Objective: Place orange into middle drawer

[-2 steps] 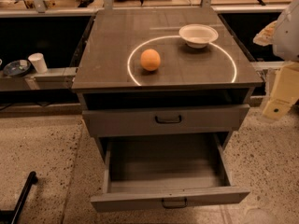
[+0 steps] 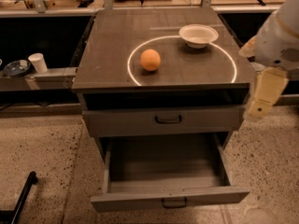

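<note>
The orange (image 2: 150,59) sits on the grey cabinet top (image 2: 107,55), at the left inside a white circle marking. The middle drawer (image 2: 166,167) is pulled out below, its grey floor bare and its black loop handle at the front. My gripper (image 2: 264,97) hangs at the right edge of the view, beside the cabinet's right front corner. It is well to the right of the orange, higher than it, and touches nothing.
A white shallow bowl (image 2: 198,35) stands at the back right of the cabinet top. A closed drawer (image 2: 140,121) sits above the open one. A paper cup (image 2: 37,62) and a dish (image 2: 16,68) are on a ledge at left. A black bar (image 2: 21,197) lies on the floor.
My arm and gripper have shifted a little to the left, closer to the cabinet's right corner. The orange, the bowl and the drawers have not moved.
</note>
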Tool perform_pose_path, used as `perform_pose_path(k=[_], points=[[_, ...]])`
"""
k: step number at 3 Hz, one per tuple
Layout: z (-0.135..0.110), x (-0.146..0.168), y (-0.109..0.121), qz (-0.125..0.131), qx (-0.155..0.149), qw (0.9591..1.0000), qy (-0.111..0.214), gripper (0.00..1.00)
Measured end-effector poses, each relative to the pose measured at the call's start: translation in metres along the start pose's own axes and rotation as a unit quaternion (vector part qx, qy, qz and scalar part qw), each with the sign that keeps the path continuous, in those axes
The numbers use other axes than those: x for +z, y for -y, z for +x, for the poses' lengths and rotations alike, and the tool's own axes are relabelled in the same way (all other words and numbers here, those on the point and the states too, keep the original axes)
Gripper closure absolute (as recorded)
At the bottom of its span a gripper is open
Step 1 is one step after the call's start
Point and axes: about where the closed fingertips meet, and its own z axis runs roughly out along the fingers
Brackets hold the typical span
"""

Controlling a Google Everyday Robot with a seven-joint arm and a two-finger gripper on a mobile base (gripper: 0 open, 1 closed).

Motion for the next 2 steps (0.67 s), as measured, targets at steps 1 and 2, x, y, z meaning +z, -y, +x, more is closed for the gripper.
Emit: perform_pose_path(k=[1, 2], points=[[-0.022, 0.072, 0.033, -0.064, -0.011, 0.9971, 0.04, 0.0], [-0.015, 0.119, 0.04, -0.101, 0.0, 0.994, 0.042, 0.0]])
